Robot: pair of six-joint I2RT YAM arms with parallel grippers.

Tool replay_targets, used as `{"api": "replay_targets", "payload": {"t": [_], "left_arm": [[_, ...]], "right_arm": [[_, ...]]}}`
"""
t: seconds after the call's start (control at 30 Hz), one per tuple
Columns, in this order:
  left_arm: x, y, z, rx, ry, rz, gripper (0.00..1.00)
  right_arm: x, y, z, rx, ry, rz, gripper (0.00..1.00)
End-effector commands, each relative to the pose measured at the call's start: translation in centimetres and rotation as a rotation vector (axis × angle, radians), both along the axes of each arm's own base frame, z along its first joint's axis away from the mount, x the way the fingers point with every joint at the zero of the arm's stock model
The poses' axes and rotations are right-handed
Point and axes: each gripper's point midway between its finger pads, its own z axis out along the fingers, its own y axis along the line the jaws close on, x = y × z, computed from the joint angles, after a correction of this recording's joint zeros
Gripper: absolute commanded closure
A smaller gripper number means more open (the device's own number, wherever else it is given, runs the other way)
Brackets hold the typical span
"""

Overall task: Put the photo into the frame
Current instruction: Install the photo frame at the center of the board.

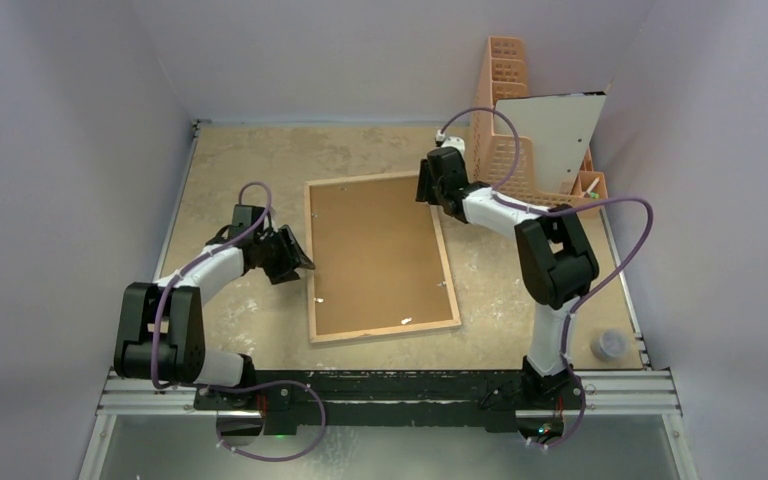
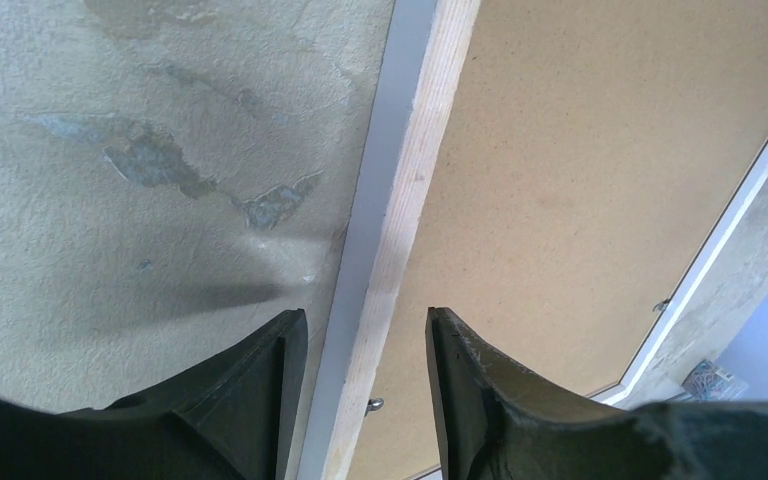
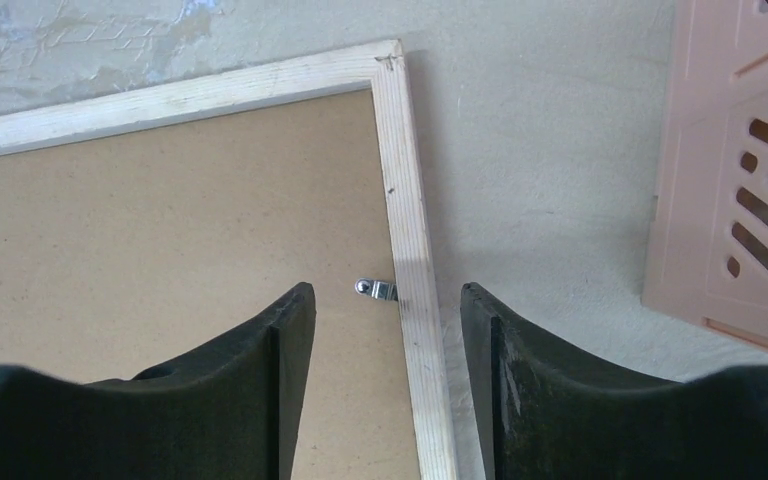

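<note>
Frame (image 1: 385, 331) face down mid-table, 2 claws astride its rims
We see it lying flat, wood back up, with the brown board (image 1: 375, 255) inside. The left claw (image 2: 365, 320) stands part open over the left rim, gripping nothing. The right claw (image 3: 385, 292), also parted and empty, straddles the right rim by a metal clip (image 3: 375, 289) near the far corner. A peach crate (image 1: 505, 150) stands far right.

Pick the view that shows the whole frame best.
Top external: the frame lies back-up with all four rims visible. The left wrist view shows only part of the frame; the right wrist view shows one corner and a metal clip.
</note>
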Motion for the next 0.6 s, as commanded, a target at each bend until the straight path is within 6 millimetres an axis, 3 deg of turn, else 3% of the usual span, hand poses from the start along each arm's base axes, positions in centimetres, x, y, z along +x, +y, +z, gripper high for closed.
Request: {"api": "replay_targets", "payload": {"t": [0.0,0.2,0.57], "left_arm": [[0.4,0.1,0.4,0.016,-0.027,-0.001,0.5],[0.3,-0.1,0.1,0.004,-0.014,-0.014,0.48],[0.2,-0.6,-0.6,-0.023,0.01,-0.027,0.49]], "right_arm": [[0.7,0.3,0.6,-0.022,-0.008,0.033,0.41],[0.3,0.3,-0.9,-0.04,0.034,0.054,0.42],[0.2,0.0,-2.9,-0.062,0.071,0.053,0.54]]}}
